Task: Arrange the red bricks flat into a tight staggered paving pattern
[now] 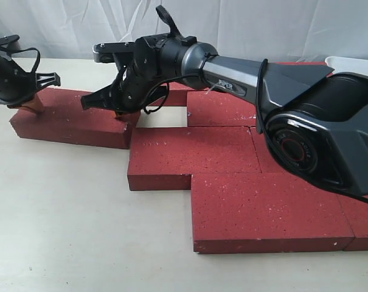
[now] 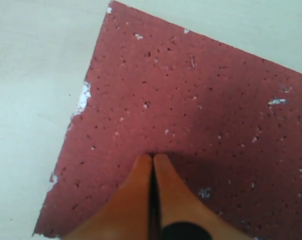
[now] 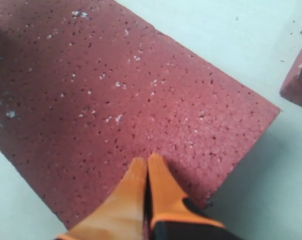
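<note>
One loose red brick (image 1: 74, 118) lies flat at the left, apart from the others. My left gripper (image 1: 33, 104) is shut, its orange tips resting on the top of the brick's left end (image 2: 153, 156). My right gripper (image 1: 121, 114) reaches across from the right. It is also shut, with its tips on the brick's right end (image 3: 147, 159). Neither holds anything. The brick's gritty speckled top (image 2: 190, 100) fills the left wrist view, and its corner (image 3: 116, 100) shows in the right wrist view. Several more red bricks (image 1: 193, 152) lie flat in staggered rows at the middle and right.
The right arm's body (image 1: 317, 128) covers part of the laid bricks. The nearest laid brick's corner (image 3: 298, 82) sits a small gap away from the loose brick. Pale tabletop (image 1: 62, 231) spreads in front and to the left. A white curtain hangs behind.
</note>
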`<act>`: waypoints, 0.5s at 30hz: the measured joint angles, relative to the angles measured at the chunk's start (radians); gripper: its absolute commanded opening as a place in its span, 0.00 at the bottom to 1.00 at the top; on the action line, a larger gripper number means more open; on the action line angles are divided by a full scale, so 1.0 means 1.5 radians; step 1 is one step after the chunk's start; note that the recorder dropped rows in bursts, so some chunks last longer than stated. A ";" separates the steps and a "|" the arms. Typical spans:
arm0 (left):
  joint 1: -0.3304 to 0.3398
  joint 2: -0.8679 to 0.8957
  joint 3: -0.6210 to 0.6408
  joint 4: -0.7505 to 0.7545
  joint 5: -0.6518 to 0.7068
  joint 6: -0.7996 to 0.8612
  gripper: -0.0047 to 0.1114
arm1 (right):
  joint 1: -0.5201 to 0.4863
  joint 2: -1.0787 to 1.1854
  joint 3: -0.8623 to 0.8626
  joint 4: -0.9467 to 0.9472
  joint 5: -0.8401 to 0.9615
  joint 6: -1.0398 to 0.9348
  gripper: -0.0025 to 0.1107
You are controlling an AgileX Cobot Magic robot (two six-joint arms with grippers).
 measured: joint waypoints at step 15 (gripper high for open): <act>0.003 0.002 0.000 -0.041 0.003 0.004 0.04 | 0.000 0.000 0.000 -0.024 -0.003 0.066 0.02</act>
